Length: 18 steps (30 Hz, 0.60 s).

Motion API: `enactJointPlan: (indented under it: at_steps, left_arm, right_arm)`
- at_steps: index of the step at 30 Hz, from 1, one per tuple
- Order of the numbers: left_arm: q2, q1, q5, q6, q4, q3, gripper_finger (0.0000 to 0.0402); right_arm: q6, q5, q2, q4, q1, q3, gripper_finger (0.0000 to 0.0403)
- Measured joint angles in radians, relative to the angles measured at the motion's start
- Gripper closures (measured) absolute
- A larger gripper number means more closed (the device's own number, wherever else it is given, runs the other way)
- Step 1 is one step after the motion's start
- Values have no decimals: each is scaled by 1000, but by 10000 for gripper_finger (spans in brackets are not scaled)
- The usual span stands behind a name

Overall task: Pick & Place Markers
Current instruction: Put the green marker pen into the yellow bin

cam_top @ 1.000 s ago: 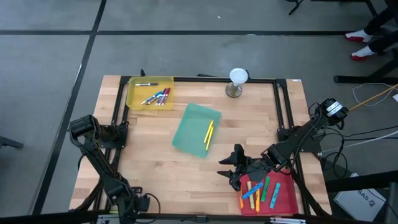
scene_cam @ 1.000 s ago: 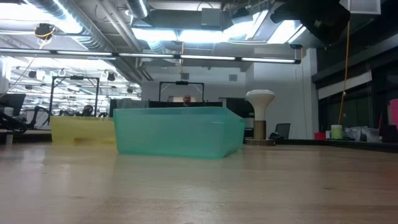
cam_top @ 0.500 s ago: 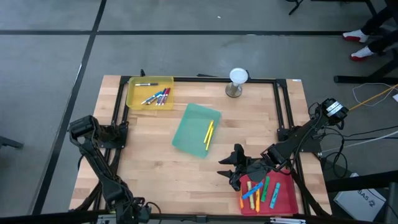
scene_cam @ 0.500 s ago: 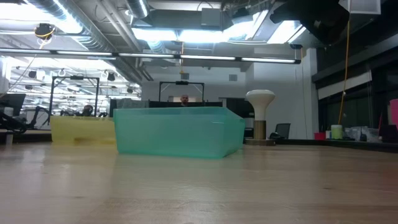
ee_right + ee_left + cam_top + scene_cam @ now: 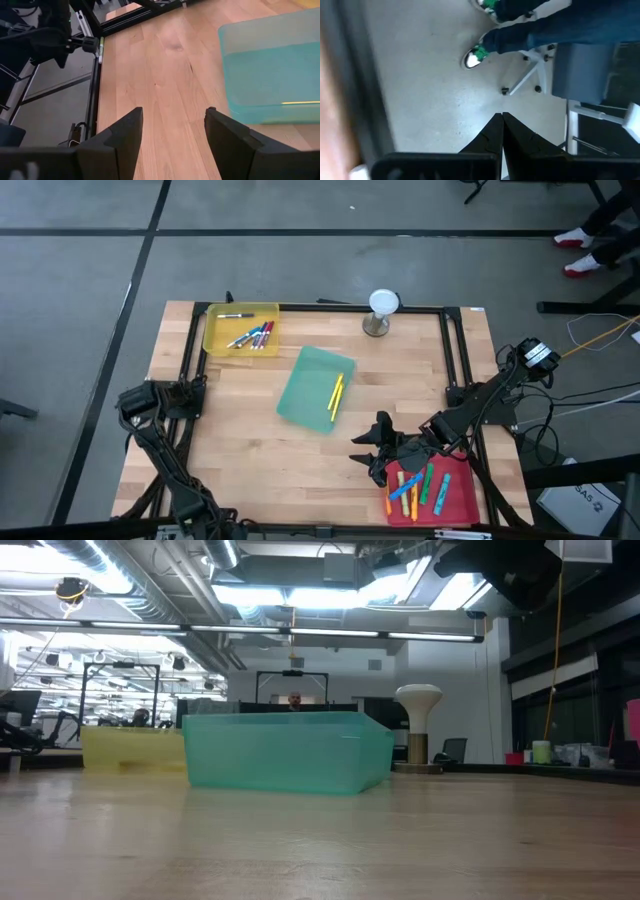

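Note:
Markers lie in three trays in the high view. Several sit in the yellow tray (image 5: 240, 328) at the far left, two yellow markers lie in the green tray (image 5: 317, 388) at mid-table, and several coloured ones (image 5: 418, 485) fill the red tray (image 5: 450, 498) at the near right. My right gripper (image 5: 370, 450) hovers open just left of the red tray, over bare wood (image 5: 173, 111). My left gripper (image 5: 502, 115) is shut beyond the table's near-left edge and faces the floor.
A white-topped stand (image 5: 383, 310) stands at the far edge, right of the yellow tray. Black frame rails run along the left (image 5: 190, 395) and right (image 5: 462, 370) sides. A person's shoes (image 5: 479, 54) and a chair (image 5: 580, 75) show past the left gripper. Bare wood lies between the green tray and the near edge.
My left arm has drawn back toward the table's near edge, its gripper sliding down out of the high view and its elbow shifting slightly toward the near edge. The right arm and all trays and markers have stayed put.

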Motion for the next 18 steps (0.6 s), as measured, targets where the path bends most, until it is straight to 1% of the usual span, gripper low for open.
enactJointPlan:
  at_steps: [6, 10, 15, 18]
  left_arm:
    - [0, -5, -9, -17, -76, 0, 400]
    - [1, -11, -9, -30, -172, 0, 400]
    - [1, -9, -29, -17, -200, -8, 401]
    - [0, -6, -30, -14, -267, -9, 400]
  right_arm:
    - [4, 0, 0, 0, 0, 0, 194]
    - [4, 0, 0, 0, 0, 0, 194]
    - [4, 0, 0, 0, 0, 0, 194]
    - [4, 0, 0, 0, 0, 0, 194]
